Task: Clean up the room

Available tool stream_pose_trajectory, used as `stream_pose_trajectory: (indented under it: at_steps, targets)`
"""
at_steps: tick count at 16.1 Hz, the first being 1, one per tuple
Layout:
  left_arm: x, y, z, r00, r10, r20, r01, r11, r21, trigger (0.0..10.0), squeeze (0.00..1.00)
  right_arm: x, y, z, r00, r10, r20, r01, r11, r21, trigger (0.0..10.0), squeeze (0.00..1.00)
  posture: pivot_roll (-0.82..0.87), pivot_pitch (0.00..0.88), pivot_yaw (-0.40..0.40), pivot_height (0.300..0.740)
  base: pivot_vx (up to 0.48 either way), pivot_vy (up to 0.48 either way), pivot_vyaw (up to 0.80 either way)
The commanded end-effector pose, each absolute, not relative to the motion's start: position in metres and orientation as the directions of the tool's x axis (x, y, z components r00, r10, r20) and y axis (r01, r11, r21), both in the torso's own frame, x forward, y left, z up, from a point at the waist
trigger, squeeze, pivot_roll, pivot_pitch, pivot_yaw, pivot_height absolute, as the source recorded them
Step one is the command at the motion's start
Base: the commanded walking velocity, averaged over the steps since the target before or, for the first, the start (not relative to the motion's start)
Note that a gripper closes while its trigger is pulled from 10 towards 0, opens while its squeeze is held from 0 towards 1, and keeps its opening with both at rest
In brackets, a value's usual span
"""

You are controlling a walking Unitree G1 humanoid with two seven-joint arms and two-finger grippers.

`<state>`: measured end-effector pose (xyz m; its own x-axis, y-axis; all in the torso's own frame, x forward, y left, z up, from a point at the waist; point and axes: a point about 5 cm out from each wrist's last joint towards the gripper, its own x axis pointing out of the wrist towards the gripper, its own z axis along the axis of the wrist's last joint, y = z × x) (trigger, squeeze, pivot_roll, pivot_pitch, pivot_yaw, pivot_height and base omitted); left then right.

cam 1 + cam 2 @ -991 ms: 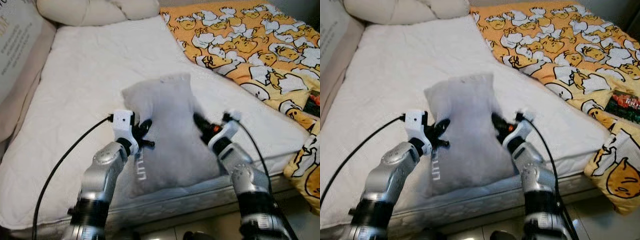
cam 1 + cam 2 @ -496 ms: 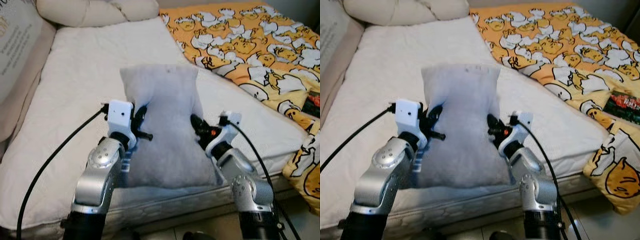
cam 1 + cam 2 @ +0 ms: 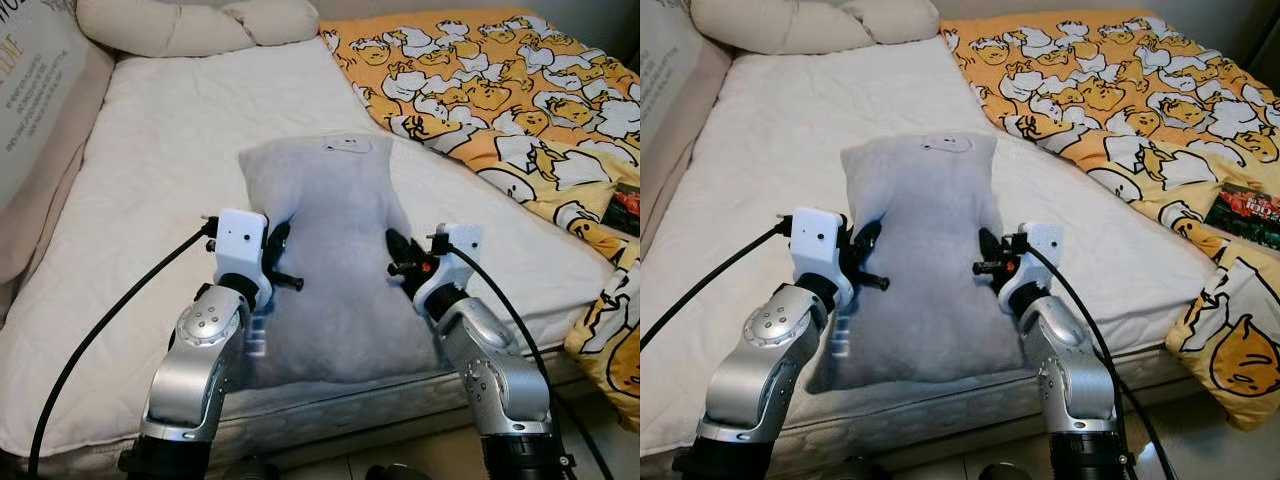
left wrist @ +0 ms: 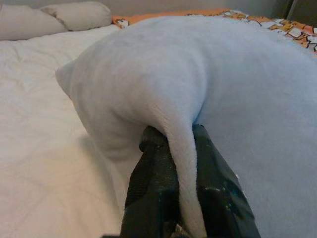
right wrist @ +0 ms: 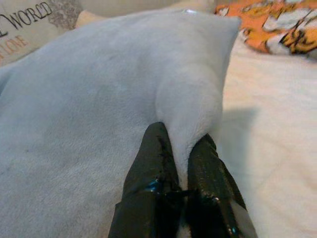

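Left tool (image 4: 171, 148) of mine pinches one side edge of the grey pillow (image 3: 330, 270), my right tool (image 5: 181, 153) pinches the other; it is held up near the bed's (image 3: 150, 170) front edge.

Bare white mattress (image 3: 170, 150) lay open ahead; cream pillows (image 3: 190, 22) bounded its far end, the yellow blanket (image 3: 500, 90) its right.

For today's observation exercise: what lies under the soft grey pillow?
The grey pillow is held up above the white quilted mattress, near its front edge, pinched by the left hand and right hand. Anything directly beneath the pillow is covered.
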<state>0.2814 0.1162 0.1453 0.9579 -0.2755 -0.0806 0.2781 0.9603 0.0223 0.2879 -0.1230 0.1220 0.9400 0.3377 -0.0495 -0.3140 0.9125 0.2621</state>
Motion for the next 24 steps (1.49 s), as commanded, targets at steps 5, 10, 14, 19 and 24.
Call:
stream_pose_trajectory:
  at_steps: [5,10,14,19,24]
  targets:
    - [0.286,0.13,0.159,0.973,-0.224,-0.047,0.227,0.971,0.071,10.0,0.0,0.286,-0.132,0.121,0.954,0.296,-0.048,-0.273,0.924,0.269,10.0,0.0,-0.06,0.0,0.026,0.74,0.0,0.245,0.0]
    - [0.285,0.133,0.157,0.974,-0.22,-0.061,0.224,0.972,0.071,10.0,0.0,0.284,-0.131,0.118,0.953,0.298,-0.053,-0.271,0.919,0.285,10.0,0.0,-0.06,0.012,0.044,0.74,0.0,0.321,0.0]
    - [0.284,0.136,0.157,0.975,-0.213,-0.07,0.218,0.973,0.076,10.0,0.0,0.283,-0.126,0.119,0.94,0.335,-0.054,-0.31,0.912,0.269,10.0,0.0,-0.06,0.019,0.04,0.74,0.0,0.337,0.0]
    - [0.282,0.14,0.157,0.977,-0.2,-0.074,0.206,0.975,0.082,10.0,0.0,0.285,-0.121,0.119,0.933,0.356,-0.054,-0.328,0.902,0.279,10.0,0.0,-0.04,0.016,0.034,0.74,0.0,0.338,0.0]
    - [0.282,0.143,0.161,0.981,-0.182,-0.063,0.189,0.975,0.114,10.0,0.0,0.289,-0.118,0.118,0.927,0.372,-0.054,-0.343,0.896,0.283,10.0,0.0,-0.03,0.013,0.028,0.74,0.0,0.125,0.35]
